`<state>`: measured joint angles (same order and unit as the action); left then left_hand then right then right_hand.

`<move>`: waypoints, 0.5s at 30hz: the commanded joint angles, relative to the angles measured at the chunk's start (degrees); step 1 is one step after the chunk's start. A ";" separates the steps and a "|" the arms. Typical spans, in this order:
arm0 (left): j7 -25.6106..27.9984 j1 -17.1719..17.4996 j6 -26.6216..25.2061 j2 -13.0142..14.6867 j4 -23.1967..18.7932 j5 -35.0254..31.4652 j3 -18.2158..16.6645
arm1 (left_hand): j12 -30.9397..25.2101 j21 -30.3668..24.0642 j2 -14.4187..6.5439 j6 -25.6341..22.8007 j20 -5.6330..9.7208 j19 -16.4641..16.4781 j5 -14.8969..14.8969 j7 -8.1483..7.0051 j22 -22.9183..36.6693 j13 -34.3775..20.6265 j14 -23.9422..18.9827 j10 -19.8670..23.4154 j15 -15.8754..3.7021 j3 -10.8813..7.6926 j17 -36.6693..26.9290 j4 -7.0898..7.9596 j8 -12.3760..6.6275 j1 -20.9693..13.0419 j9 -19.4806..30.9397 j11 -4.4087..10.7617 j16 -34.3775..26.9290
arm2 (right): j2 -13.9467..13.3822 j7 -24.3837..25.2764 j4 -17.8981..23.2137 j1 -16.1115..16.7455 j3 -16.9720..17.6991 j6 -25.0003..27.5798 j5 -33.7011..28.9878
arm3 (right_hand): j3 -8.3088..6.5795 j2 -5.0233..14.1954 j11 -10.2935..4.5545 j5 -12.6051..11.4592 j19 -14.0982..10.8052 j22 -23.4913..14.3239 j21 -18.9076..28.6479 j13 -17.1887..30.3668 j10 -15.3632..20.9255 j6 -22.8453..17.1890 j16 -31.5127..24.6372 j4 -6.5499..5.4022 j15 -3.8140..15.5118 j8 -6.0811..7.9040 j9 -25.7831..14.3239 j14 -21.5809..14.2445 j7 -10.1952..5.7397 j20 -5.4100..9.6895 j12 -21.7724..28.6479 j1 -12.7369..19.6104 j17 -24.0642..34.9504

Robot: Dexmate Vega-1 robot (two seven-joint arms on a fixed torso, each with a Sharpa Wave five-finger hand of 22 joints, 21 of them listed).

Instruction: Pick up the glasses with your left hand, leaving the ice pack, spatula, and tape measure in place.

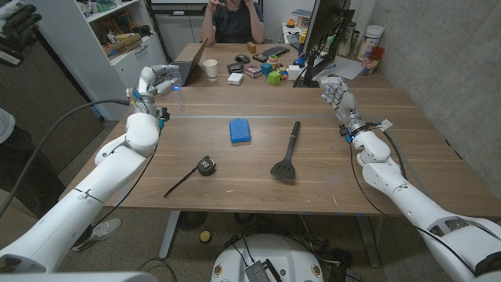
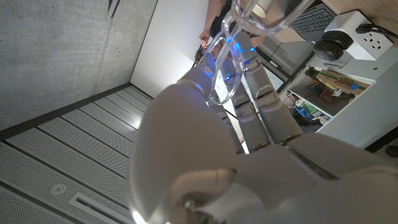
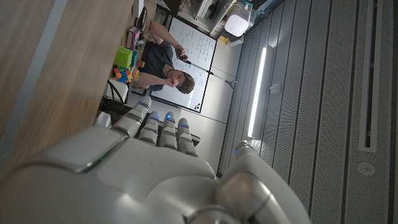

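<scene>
My left hand (image 1: 156, 82) is raised above the table's left back part and grips the clear-framed glasses (image 1: 174, 88). In the left wrist view the glasses (image 2: 225, 74) sit between the fingers of the left hand (image 2: 249, 143), lit blue. The blue ice pack (image 1: 240, 130) lies mid-table. The black spatula (image 1: 286, 153) lies to its right, and the tape measure (image 1: 205, 165) with its pulled-out strip lies at the front left. My right hand (image 1: 338, 95) stands at the right, fingers apart and holding nothing, and the right hand (image 3: 155, 162) fills the lower part of its wrist view.
At the far end sit a laptop (image 1: 190, 69), a white cup (image 1: 210, 69), coloured blocks (image 1: 273, 74), a keyboard (image 1: 271, 53) and a monitor (image 1: 325, 35). A person (image 1: 233, 19) sits behind the table. Shelves (image 1: 125, 39) stand at the back left.
</scene>
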<state>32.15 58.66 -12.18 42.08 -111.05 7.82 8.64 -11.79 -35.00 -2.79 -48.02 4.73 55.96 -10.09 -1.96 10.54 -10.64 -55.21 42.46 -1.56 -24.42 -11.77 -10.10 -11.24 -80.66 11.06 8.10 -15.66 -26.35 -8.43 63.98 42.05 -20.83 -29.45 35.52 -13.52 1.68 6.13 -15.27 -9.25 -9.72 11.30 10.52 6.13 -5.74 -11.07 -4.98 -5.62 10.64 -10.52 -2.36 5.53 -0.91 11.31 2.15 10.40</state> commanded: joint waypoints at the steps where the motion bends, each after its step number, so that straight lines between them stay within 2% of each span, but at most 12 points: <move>1: -0.18 1.07 -0.59 0.49 -1.21 0.04 -0.49 | -0.26 -0.47 -2.82 -0.53 3.80 3.60 -1.50 0.08 0.09 -0.21 -7.36 0.77 -11.41 -1.57 -0.82 0.44 -0.09 -2.57 0.08 0.00 0.16 | -0.29 0.08 0.93 0.72 0.21 0.04 0.25 | 0.22 -0.07 0.40 -0.23 -0.13 -0.15 -0.25 0.31 -0.03 -0.20 0.06 0.11 -0.07 0.45 -0.12 -0.35 0.21 0.38 -0.16 0.51 0.09; 15: -0.50 1.78 -0.82 0.66 -1.80 0.22 -0.79 | -0.16 -0.72 -2.83 -0.74 3.78 3.41 -1.56 -0.05 0.09 -0.20 -7.45 0.89 -11.40 -1.72 -0.91 0.43 -0.09 -2.58 0.08 -0.16 0.41 | -0.67 0.33 2.07 1.60 0.42 0.29 0.44 | 0.33 0.00 0.36 -0.32 -0.11 -0.15 -0.24 0.31 0.02 -0.21 0.09 0.10 -0.11 0.45 -0.12 -0.34 0.20 0.43 -0.16 0.60 0.09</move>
<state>31.84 59.83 -12.75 42.57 -112.29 7.98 8.11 -11.64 -35.40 -2.72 -48.15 4.72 55.96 -10.09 -2.09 10.50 -10.62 -55.40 42.96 -1.38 -24.42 -11.94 -10.10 -11.24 -80.73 11.06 7.99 -15.35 -26.74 -8.24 65.27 43.05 -20.60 -29.43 35.78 -13.29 1.68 6.13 -15.27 -9.25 -9.72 11.30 10.52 6.13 -5.74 -11.07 -4.75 -5.62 10.63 -10.52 -2.36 5.53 -0.92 11.31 2.15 10.40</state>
